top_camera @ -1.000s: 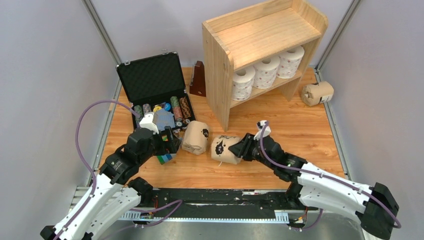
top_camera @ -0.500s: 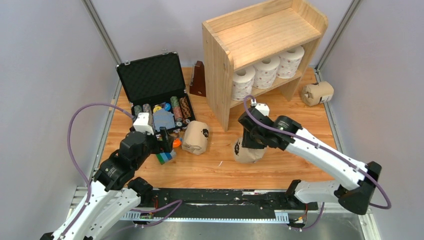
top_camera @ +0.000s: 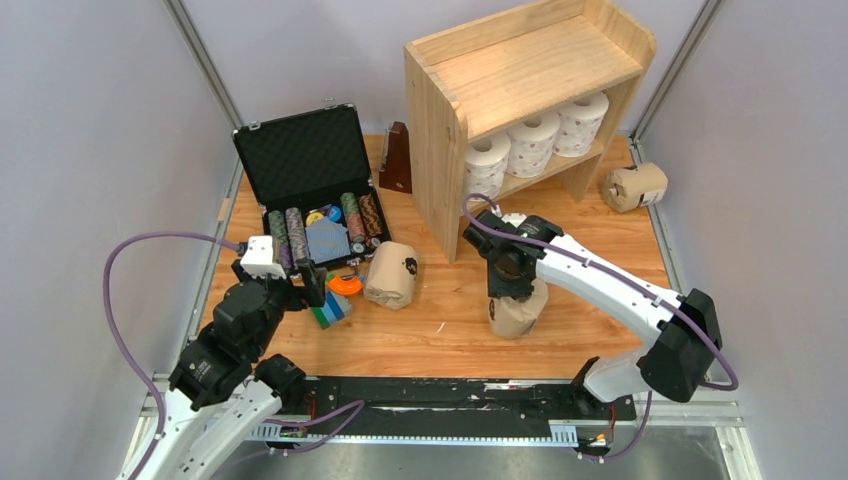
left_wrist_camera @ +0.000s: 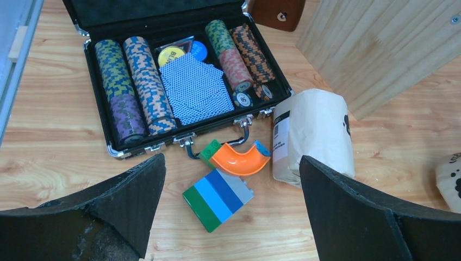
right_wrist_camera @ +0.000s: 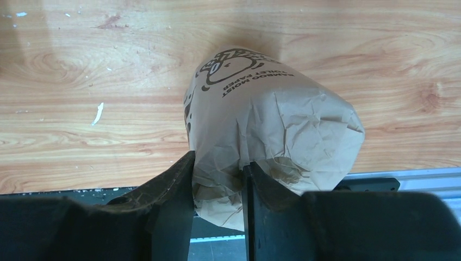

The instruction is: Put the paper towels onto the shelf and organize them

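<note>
The pine shelf (top_camera: pixel 520 80) stands at the back right, with three white paper towel rolls (top_camera: pixel 532 143) in a row on its lower tier. My right gripper (top_camera: pixel 512 282) is shut on the crumpled end of a tan kraft roll (top_camera: pixel 517 314) and holds it upright in front of the shelf. The right wrist view shows the fingers (right_wrist_camera: pixel 174 190) pinching that roll (right_wrist_camera: pixel 272 125). A second tan roll (top_camera: pixel 391 275) lies on the table and also shows in the left wrist view (left_wrist_camera: pixel 312 136). A third tan roll (top_camera: pixel 634 186) lies right of the shelf. My left gripper (left_wrist_camera: pixel 231 160) is open and empty.
An open black case (top_camera: pixel 300 150) with poker chips and cards sits at the back left. A striped toy brick (left_wrist_camera: pixel 217 198) and an orange curved piece (left_wrist_camera: pixel 239 160) lie in front of it. A dark brown wooden block (top_camera: pixel 397 160) stands beside the shelf's left panel.
My right gripper has lifted the tan roll from the table's middle, turned it upright and carried it right toward the shelf. My left arm has drawn back to the left.
</note>
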Controlling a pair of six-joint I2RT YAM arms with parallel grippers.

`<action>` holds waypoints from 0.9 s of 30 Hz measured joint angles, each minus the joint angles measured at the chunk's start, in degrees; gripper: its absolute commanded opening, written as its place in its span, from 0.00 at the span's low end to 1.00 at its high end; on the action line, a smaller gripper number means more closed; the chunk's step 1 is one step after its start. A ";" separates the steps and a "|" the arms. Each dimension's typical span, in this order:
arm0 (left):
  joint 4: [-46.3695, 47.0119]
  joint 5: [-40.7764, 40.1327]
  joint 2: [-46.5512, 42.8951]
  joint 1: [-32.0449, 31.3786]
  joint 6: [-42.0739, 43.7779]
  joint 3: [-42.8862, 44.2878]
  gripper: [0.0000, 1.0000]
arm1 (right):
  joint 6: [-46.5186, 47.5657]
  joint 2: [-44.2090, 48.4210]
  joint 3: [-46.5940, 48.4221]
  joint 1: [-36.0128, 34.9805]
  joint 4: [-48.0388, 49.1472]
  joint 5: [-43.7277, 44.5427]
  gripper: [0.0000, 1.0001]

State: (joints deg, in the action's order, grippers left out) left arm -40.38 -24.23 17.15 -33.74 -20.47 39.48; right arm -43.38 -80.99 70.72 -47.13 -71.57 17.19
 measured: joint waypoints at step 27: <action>0.59 -0.02 -0.28 0.00 1.49 -0.09 1.00 | -4.11 12.31 2.67 10.21 -1.60 -6.56 0.62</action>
State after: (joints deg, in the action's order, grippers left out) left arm -39.79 -24.25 16.86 -33.74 -18.98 39.40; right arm -47.48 -68.69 73.38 -36.93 -73.17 10.63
